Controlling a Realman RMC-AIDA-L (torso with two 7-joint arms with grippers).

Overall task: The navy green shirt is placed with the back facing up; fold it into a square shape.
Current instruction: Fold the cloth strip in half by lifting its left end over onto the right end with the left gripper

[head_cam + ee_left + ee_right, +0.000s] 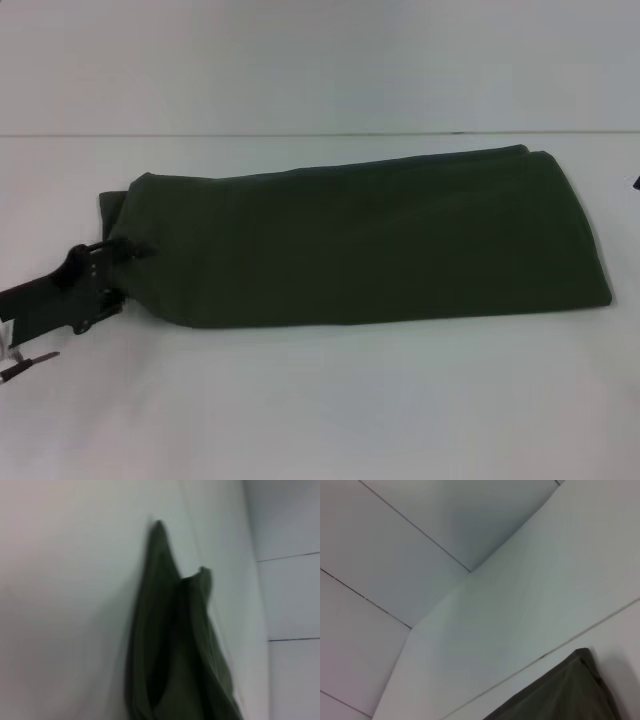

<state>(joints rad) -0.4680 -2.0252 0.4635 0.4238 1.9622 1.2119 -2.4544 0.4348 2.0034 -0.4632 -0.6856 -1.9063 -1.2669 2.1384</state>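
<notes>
Soft olive fabric, the navy green shirt lay folded long, left to right, on the white tabletop; the left tool stood part open at its left end.

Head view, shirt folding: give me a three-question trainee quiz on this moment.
1. True or false: the navy green shirt lies folded into a long band on the white table.
2. Which tool is at the shirt's end?
   A. left
   B. right
3. Fill in: the right tool is ___ in the head view.

Key:
1. true
2. A, the left tool at the shirt's left end
3. not visible
</notes>
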